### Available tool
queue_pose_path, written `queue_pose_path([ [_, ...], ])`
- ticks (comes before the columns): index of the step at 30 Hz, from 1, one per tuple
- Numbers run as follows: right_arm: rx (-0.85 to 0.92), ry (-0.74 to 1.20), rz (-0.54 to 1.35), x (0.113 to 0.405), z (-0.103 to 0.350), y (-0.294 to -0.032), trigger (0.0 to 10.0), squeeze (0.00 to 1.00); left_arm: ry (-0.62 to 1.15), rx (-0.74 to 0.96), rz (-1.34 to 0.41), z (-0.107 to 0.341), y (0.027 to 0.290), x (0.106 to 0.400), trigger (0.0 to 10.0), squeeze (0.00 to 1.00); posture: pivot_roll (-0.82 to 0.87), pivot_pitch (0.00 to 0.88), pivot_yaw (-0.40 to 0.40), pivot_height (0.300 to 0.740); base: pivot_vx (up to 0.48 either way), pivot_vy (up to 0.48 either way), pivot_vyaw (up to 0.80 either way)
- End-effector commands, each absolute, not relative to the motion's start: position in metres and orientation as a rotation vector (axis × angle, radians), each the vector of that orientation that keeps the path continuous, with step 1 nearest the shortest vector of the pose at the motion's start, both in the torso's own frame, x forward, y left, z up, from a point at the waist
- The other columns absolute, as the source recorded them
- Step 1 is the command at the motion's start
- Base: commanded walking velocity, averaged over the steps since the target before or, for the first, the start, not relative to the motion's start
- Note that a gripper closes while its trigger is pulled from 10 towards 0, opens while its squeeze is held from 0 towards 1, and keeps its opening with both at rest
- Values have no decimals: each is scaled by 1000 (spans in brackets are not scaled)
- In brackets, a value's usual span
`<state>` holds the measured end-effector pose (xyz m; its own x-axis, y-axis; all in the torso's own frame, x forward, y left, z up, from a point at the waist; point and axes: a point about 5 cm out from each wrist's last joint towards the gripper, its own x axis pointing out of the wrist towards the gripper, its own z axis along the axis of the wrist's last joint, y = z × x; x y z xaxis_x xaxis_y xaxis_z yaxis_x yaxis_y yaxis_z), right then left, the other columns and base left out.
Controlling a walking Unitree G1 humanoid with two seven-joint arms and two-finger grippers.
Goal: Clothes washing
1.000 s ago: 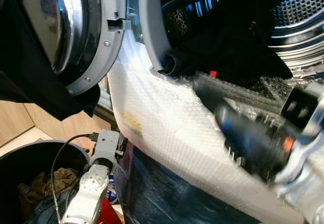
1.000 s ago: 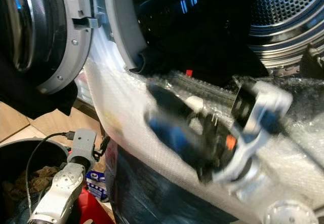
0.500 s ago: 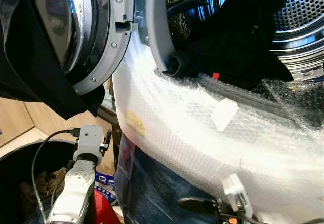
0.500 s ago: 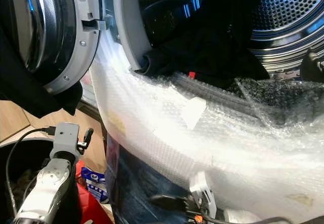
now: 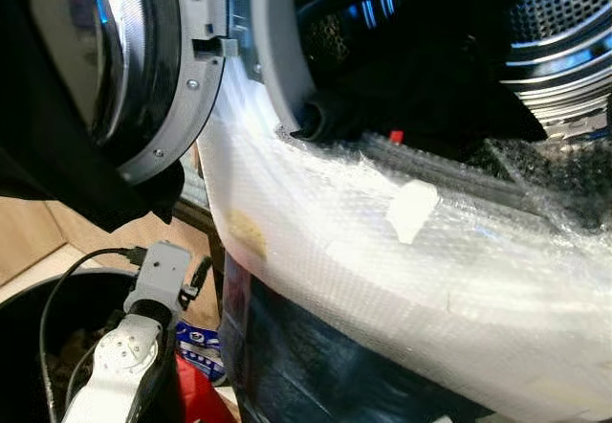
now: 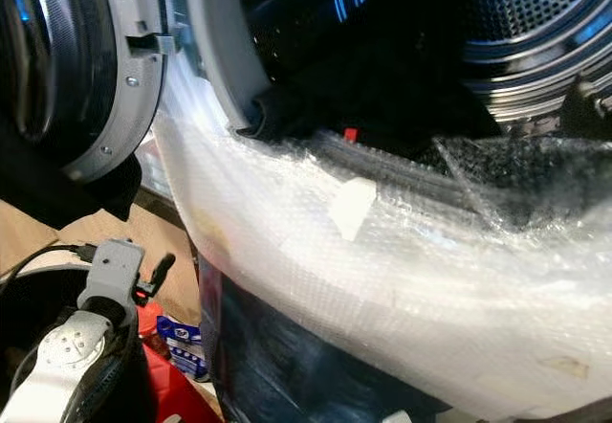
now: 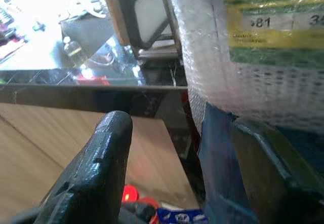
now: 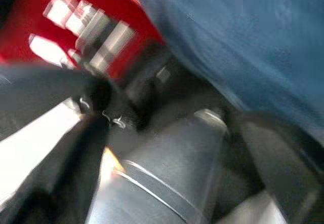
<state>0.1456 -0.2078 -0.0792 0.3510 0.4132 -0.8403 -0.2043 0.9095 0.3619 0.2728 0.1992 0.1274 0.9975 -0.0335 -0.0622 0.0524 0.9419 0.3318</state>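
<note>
The washing machine's drum (image 5: 564, 21) stands open, with black clothes (image 5: 430, 69) piled at its mouth and spilling over the grey seal. Bubble wrap (image 5: 382, 251) covers the machine's front below the opening. Blue jeans (image 5: 306, 366) hang beneath the wrap. My left arm (image 5: 158, 275) is low at the left, beside the jeans. In the left wrist view my left gripper (image 7: 187, 183) is open, with the denim's edge (image 7: 217, 168) against one finger. The right wrist view is blurred: my right gripper (image 8: 172, 173) has its fingers apart, close to blue denim (image 8: 243, 41).
The round door (image 5: 143, 69) is swung open to the left, and a black garment (image 5: 57, 174) hangs over it. A dark basket (image 5: 38, 299) of clothes sits on the floor at the lower left. A red object (image 6: 167, 375) lies beside it. The floor is pale.
My right arm, which was in front of the drum mouth, has dropped down past the bubble wrap and out of the eye views. The camera has shifted a little.
</note>
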Motion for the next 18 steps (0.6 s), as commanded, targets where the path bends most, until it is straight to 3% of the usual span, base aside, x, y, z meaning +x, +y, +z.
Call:
queue_pose_path([
  [1, 154, 1182, 268, 139, -86, -219, 10000, 0, 66, 335, -27, 132, 198, 268, 10000, 0, 134, 47, -34, 740, 0, 0, 0],
  [7, 192, 1209, 179, 129, -97, -207, 10000, 0, 131, 297, 93, 146, 217, 259, 10000, 0, 173, 47, -29, 740, 0, 0, 0],
  [12, 126, 1254, -89, 122, -103, -216, 10000, 0, 270, 226, 164, 155, 229, 259, 10000, 0, 196, 42, -13, 740, 0, 0, 0],
  [13, 113, 1254, -158, 122, -104, -217, 10000, 0, 327, 238, 218, 160, 244, 253, 10000, 0, 212, 42, 4, 740, 0, 0, 0],
  [18, 129, 1248, -136, 126, -104, -209, 10000, 0, 376, 248, 334, 168, 274, 242, 10000, 0, 230, 54, 13, 740, 0, 0, 0],
])
